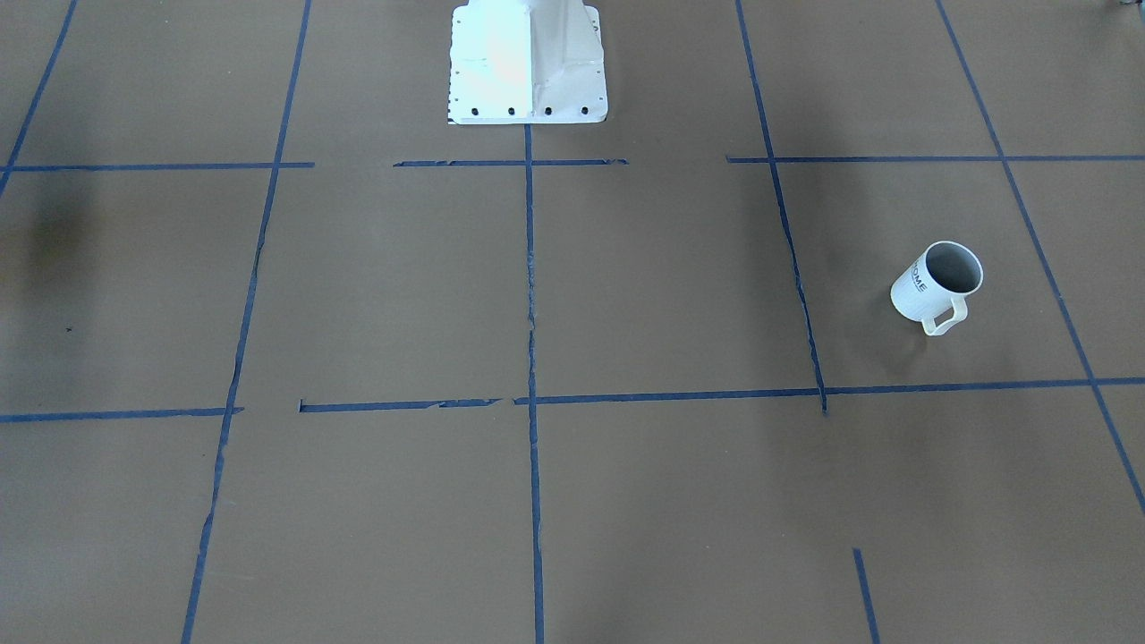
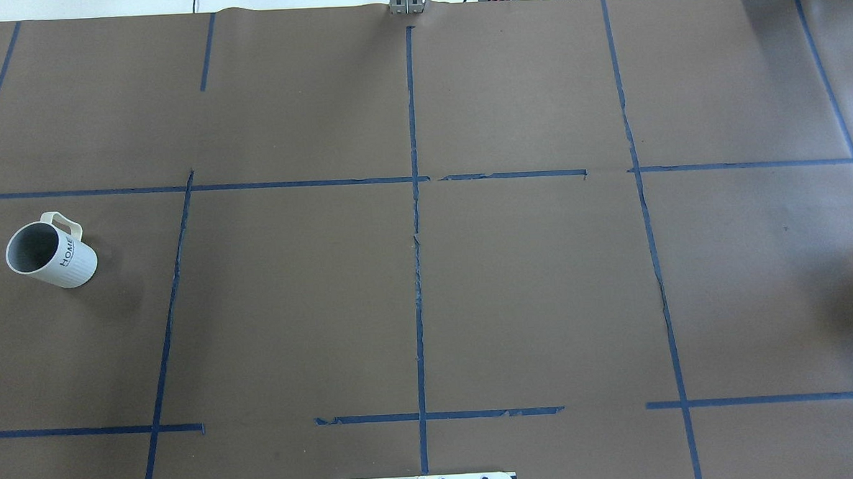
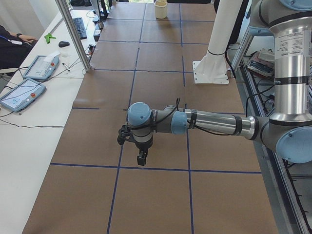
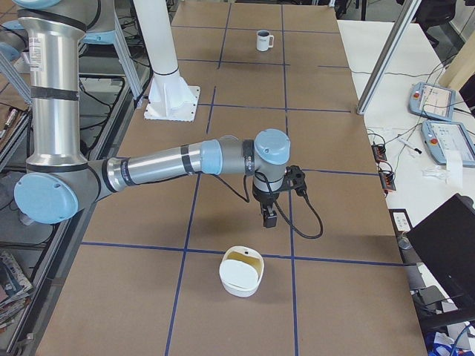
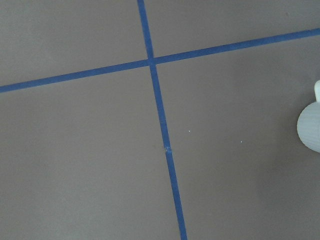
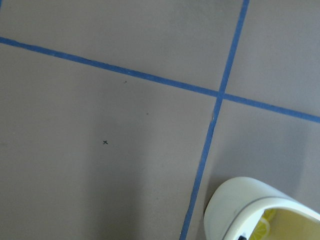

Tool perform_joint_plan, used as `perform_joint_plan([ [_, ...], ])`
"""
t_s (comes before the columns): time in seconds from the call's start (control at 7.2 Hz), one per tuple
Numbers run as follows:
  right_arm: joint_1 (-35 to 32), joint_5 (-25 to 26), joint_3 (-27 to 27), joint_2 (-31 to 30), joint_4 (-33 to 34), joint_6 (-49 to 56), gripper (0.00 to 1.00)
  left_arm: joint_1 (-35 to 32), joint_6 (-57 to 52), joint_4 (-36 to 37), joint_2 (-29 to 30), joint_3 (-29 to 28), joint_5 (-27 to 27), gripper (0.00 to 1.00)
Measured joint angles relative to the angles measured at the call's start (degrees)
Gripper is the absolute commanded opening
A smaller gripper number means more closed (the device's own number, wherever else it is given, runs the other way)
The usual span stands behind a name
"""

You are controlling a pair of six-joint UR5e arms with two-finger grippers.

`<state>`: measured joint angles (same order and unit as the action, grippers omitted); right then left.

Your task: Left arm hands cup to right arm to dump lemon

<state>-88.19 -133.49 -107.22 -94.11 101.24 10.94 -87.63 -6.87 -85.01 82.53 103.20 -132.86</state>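
The cup (image 1: 937, 286) is a white ribbed mug lettered "HOME". It stands upright and alone on the brown table, far on my left side (image 2: 51, 254), and its grey inside looks empty. It is small at the far end in the exterior right view (image 4: 264, 40). A white rounded edge (image 5: 312, 125) at the left wrist view's right border looks like it. The left gripper (image 3: 141, 158) hangs above the table; I cannot tell whether it is open. The right gripper (image 4: 267, 219) hovers just behind a white container (image 4: 241, 271) holding yellow lemon (image 6: 263, 224); its state is unclear too.
The white robot pedestal (image 1: 528, 63) stands mid-table at the robot's edge. Blue tape lines grid the brown table (image 2: 429, 304). Teach pendants (image 3: 22, 92) and a metal post (image 3: 73, 34) are on the operators' side, where a person's arm (image 3: 14, 41) rests.
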Motion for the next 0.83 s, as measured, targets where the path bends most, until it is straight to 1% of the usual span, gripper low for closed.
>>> perform_joint_plan([
  [0.28, -0.2, 0.1, -0.1, -2.9, -0.2, -1.2, 1.00, -0.8, -0.7, 0.3, -0.8, 0.1, -1.1, 1.00],
  [0.83, -0.4, 0.5, -0.4, -3.7, -2.1, -5.2, 1.00, -0.8, -0.9, 0.2, -1.0, 0.1, -1.6, 1.00],
])
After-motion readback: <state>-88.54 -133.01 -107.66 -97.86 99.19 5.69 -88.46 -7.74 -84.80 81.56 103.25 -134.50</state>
